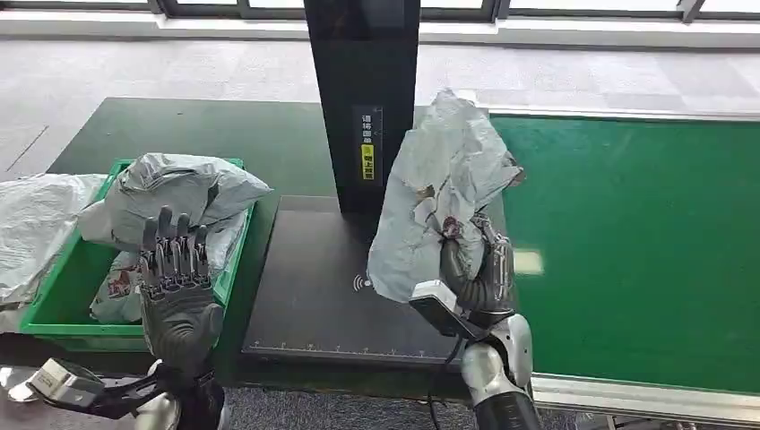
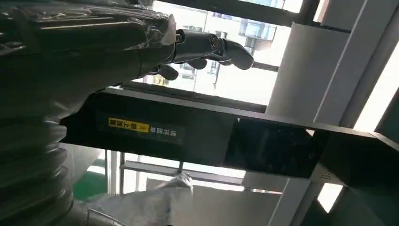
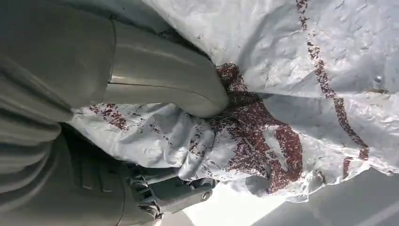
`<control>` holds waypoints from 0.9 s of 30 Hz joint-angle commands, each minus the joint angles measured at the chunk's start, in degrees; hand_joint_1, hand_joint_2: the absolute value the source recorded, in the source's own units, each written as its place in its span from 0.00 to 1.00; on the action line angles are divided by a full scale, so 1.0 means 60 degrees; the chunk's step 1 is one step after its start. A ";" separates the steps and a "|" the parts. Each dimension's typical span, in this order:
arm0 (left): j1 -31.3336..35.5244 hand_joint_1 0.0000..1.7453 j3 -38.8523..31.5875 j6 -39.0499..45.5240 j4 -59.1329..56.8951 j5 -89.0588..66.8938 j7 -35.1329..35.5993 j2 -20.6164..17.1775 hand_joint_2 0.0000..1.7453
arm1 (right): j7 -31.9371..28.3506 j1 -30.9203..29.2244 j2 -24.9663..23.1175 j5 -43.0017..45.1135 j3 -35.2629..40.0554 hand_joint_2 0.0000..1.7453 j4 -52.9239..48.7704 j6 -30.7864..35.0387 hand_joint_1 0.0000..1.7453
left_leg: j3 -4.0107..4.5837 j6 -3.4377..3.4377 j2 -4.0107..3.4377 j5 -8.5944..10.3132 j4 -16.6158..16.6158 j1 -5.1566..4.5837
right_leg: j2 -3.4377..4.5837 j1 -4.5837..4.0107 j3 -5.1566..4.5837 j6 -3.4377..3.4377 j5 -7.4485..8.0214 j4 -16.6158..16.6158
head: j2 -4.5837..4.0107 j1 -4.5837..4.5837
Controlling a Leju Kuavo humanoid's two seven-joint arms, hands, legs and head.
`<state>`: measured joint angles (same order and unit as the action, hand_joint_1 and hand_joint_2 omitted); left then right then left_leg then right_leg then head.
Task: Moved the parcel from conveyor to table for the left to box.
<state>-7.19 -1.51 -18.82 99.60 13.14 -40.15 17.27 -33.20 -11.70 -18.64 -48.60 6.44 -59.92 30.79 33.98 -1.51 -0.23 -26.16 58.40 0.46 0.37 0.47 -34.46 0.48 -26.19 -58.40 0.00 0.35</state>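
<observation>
Parcel stands upright in the right hand, thumb and fingers pinching its crumpled lower edge above the dark surface. Slipping looks the likeliest failure: the thin, glossy grey plastic mailer is wrinkled and floppy, top-heavy above the pinch. Left hand hovers wide and empty beside the green bin of similar soft bags.

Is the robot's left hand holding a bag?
No, the left hand is raised with fingers spread and nothing in it; the right hand grips the grey parcel.
</observation>
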 commanded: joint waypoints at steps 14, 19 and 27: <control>0.0363 0.00 0.0145 0.0423 -0.0179 -0.0067 0.0025 0.0456 1.00 | 0.0957 -0.2071 -0.0226 -0.0819 0.1962 1.00 0.4635 -0.0447 1.00 | -0.0011 0.0008 0.0012 0.0003 -0.0006 0.0002 | -0.0014 -0.0004 0.0016 -0.0004 0.0002 0.0014 | 0.0000 -0.0003; 0.0363 0.00 0.0145 0.0423 -0.0179 -0.0067 0.0025 0.0456 1.00 | 0.0957 -0.2071 -0.0226 -0.0819 0.1962 1.00 0.4635 -0.0447 1.00 | -0.0012 0.0010 0.0014 0.0003 -0.0007 0.0003 | -0.0016 -0.0005 0.0020 -0.0006 0.0003 0.0018 | -0.0003 -0.0003; 0.0219 0.00 0.0143 0.0463 -0.0034 -0.0038 0.0025 0.0456 1.00 | 0.1189 -0.2202 -0.0226 -0.1095 0.2011 1.00 0.5064 -0.0424 0.53 | -0.0015 0.0010 0.0021 0.0005 -0.0010 0.0002 | -0.0022 -0.0004 0.0025 -0.0006 0.0002 0.0021 | 0.0000 -0.0003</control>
<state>-7.17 -0.96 -16.55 100.28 12.57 -40.15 17.22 -27.67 -21.07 -21.09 -53.66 15.28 -36.57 28.00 33.98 -1.51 -0.21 -26.15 58.41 0.45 0.37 0.47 -34.47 0.49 -26.19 -58.39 0.00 0.33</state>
